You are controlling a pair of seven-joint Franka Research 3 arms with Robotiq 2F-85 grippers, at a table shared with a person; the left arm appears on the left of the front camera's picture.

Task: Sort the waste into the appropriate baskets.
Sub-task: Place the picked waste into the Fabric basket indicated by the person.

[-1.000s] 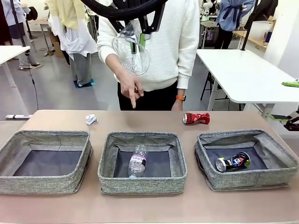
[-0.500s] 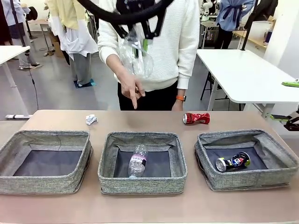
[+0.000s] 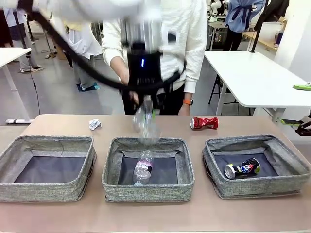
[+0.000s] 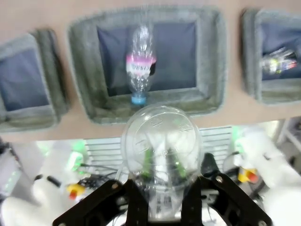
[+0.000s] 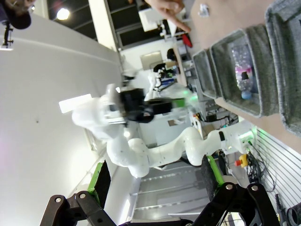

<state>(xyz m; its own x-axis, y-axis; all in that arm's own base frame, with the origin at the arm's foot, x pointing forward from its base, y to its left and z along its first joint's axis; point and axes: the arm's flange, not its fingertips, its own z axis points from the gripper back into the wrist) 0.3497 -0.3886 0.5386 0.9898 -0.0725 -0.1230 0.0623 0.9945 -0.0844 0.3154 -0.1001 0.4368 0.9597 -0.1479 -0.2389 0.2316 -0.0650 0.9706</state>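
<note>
The left gripper (image 4: 162, 165) is closed almost fully on the clear plastic cup (image 4: 162, 141), and its green pads show through the clear wall. From the front the cup is blurred, and it seems to hang just over the far rim of the middle basket (image 3: 148, 191). The clear plastic bottle (image 3: 143, 167) lies inside that basket. The right gripper (image 5: 155, 181) stands spread wide, holding nothing. The crushed dark blue-silver can (image 3: 243, 168) lies in the right basket (image 3: 257, 187). Beyond the baskets, the crushed red can (image 3: 204, 123) and the paper ball (image 3: 95, 124) rest on the worktop (image 3: 155, 213).
</note>
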